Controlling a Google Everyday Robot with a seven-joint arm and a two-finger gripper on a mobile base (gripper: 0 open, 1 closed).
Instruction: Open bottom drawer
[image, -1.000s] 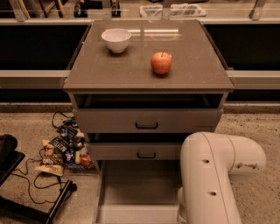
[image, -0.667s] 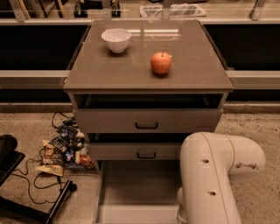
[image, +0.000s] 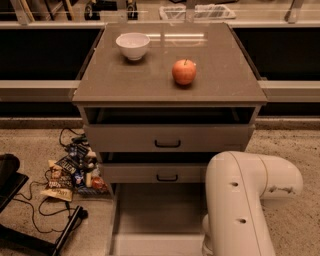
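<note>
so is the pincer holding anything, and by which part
Cannot be told: the pincer is out of view; only the white arm shows, beside the open bottom drawer.

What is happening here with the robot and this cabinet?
A robot's white arm is at the front right of a grey-beige cabinet. The bottom drawer is already pulled far out, showing its plain, empty inside. The middle drawer and top drawer stick out only slightly. The gripper is out of view, somewhere below the arm's bend. A white bowl and an apple sit on the cabinet top, and snack packets lie on the floor to the left.
</note>
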